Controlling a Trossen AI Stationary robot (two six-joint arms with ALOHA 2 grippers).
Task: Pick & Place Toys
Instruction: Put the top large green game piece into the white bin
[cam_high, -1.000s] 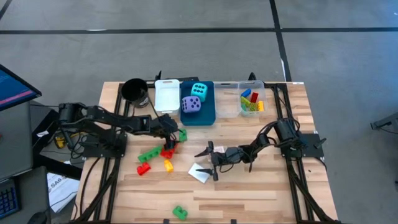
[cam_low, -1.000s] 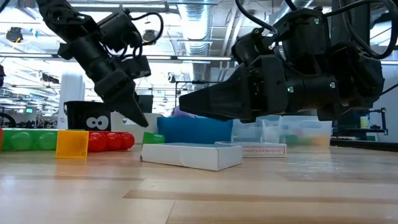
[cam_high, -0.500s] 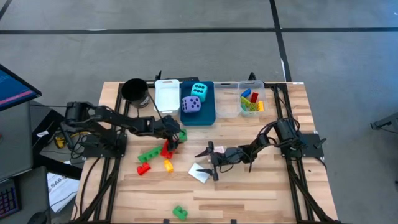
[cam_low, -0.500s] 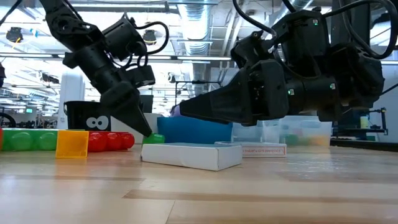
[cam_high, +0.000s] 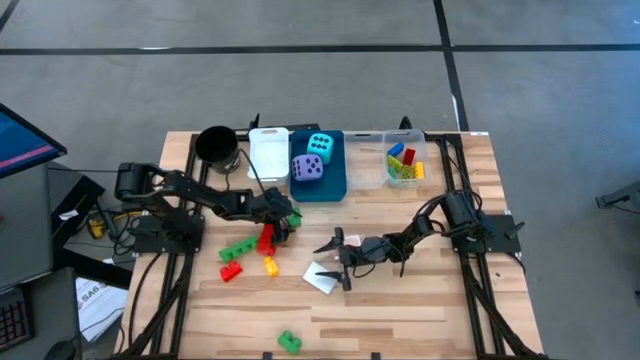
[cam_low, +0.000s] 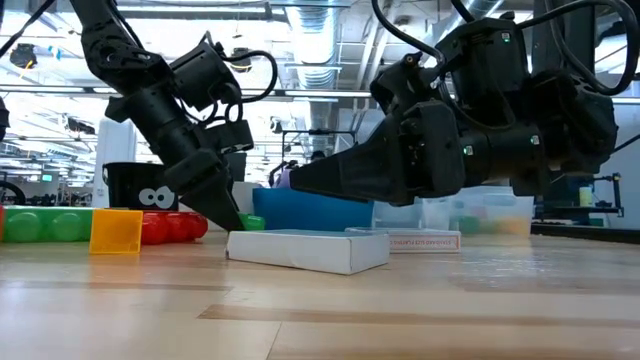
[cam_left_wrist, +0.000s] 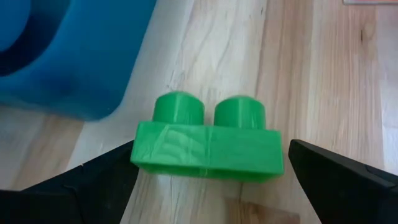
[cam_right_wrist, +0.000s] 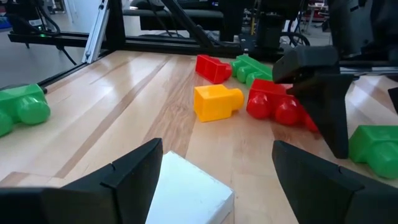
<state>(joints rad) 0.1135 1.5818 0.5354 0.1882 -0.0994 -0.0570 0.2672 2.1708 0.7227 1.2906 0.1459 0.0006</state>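
A green two-stud brick lies on the table beside the blue bin; it also shows in the high view. My left gripper is open, low at the table, one finger at each end of the brick; whether they touch it I cannot tell. My right gripper is open and empty, hovering just above a flat white box that lies on the table and also shows in the right wrist view.
Red, green, red and yellow bricks lie near my left gripper; another green brick lies at the near edge. At the far edge stand a black cup, a white bin, the blue bin with two dice and a clear bin.
My left gripper has gone down to the table and a little toward the right edge, so that its fingers now stand at the green brick's two ends. The brick has not moved.
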